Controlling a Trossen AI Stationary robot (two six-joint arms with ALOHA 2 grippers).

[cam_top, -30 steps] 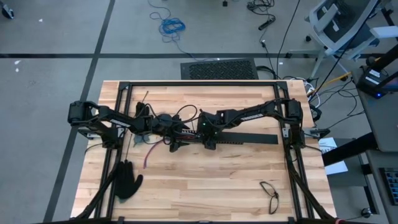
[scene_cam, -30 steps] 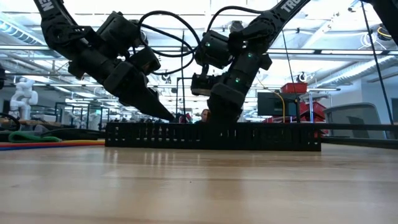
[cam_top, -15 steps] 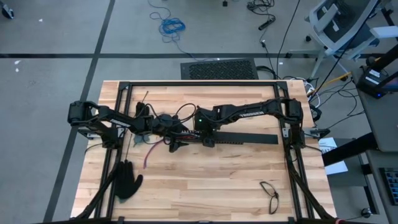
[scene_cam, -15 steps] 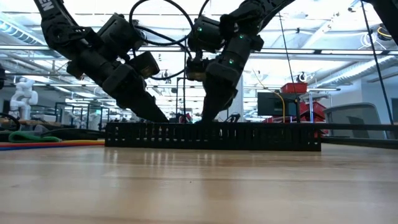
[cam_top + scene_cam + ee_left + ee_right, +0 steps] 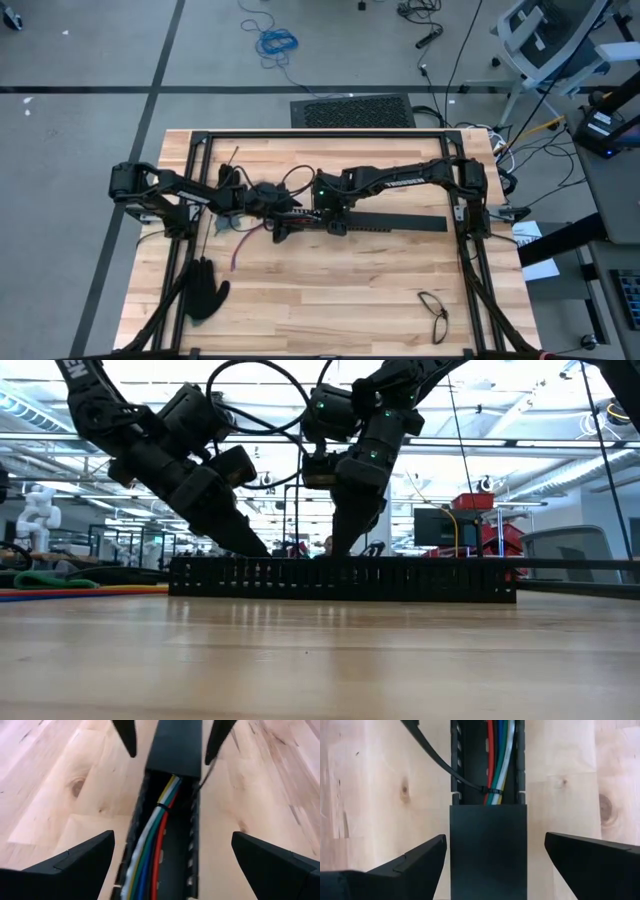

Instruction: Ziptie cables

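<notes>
Right gripper (image 5: 322, 222) has risen over the black slotted channel (image 5: 400, 222) since a second ago and now faces the left gripper (image 5: 283, 226) close across the channel's open end, both with fingers spread wide and holding nothing. Cables (image 5: 497, 760) lie bundled inside the channel, long axis along it and left-right across the table (image 5: 330, 300), one ziptie (image 5: 445, 762) looped round them with its tail slanting out over the channel wall. Channel walls hem the bundle on both sides; bare wood lies open beyond.
</notes>
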